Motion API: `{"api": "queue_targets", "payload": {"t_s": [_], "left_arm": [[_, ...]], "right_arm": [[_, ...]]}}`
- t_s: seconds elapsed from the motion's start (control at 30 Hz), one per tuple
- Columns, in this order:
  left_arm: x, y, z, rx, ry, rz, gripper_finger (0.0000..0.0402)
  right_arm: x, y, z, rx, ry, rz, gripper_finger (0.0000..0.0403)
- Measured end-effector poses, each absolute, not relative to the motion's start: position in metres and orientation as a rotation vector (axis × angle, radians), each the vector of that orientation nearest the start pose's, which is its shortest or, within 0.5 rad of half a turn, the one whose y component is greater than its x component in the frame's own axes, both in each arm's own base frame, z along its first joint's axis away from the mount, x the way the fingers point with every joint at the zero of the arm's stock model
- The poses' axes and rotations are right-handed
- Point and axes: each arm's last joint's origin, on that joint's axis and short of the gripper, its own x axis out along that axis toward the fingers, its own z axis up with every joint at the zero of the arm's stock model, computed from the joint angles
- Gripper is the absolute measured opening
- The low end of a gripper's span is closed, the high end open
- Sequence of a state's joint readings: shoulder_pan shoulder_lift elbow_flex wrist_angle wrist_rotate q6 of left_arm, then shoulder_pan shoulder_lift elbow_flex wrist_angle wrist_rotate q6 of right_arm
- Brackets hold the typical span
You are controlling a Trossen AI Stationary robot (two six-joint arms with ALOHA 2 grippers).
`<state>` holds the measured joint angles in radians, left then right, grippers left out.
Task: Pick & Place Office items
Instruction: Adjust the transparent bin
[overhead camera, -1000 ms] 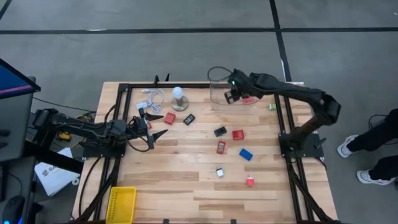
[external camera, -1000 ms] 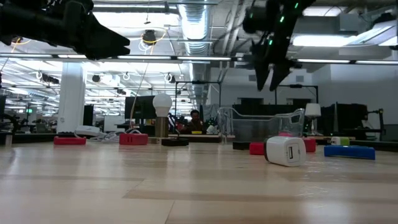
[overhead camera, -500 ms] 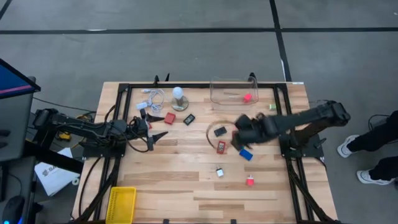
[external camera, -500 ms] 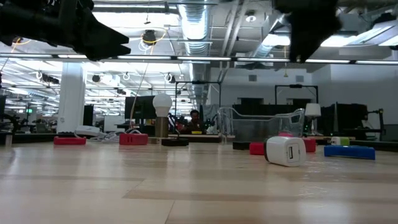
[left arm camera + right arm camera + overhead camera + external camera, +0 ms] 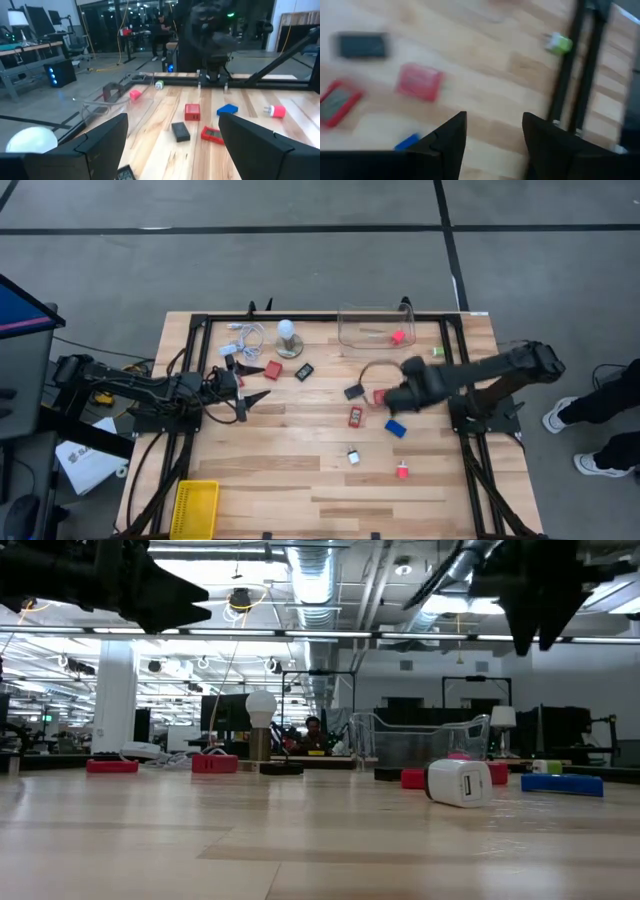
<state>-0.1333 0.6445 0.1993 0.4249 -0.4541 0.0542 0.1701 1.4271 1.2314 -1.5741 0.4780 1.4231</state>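
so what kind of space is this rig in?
Most likely an open lab or workshop floor. The low view shows exposed ceiling ducts and strip lights over rows of benches; the left wrist view shows a desk with monitors and a person seated at a workstation beyond the wooden table.

Open-plan lab or workshop. Exposed ceiling ducts (image 5: 318, 580), strip lights, workbenches with monitors (image 5: 37, 20). A framed wooden table (image 5: 300, 470) stands on concrete floor.

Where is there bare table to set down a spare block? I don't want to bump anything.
The widest bare patch is the near strip between the yellow bin and the white adapter. It is crowded mid-table around the red blocks, the blue block and the right gripper, and near the bulb by the left gripper.
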Motion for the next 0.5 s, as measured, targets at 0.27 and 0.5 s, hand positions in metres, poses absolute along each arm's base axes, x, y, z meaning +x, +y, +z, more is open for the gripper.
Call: {"api": "queue_targets", "payload": {"t_s": [0.27,0.5], "left_arm": [[0.15,-0.007,0.209,0.077,0.029,0.32,0.031],[0.15,-0.008,0.209,0.077,0.029,0.302,0.031]], "right_arm": [[0.197,-0.087,0.279,0.633,1.264,-1.505,0.013],[0.168,-0.14,0.278,0.761,1.274,-1.62,0.0093]]}}
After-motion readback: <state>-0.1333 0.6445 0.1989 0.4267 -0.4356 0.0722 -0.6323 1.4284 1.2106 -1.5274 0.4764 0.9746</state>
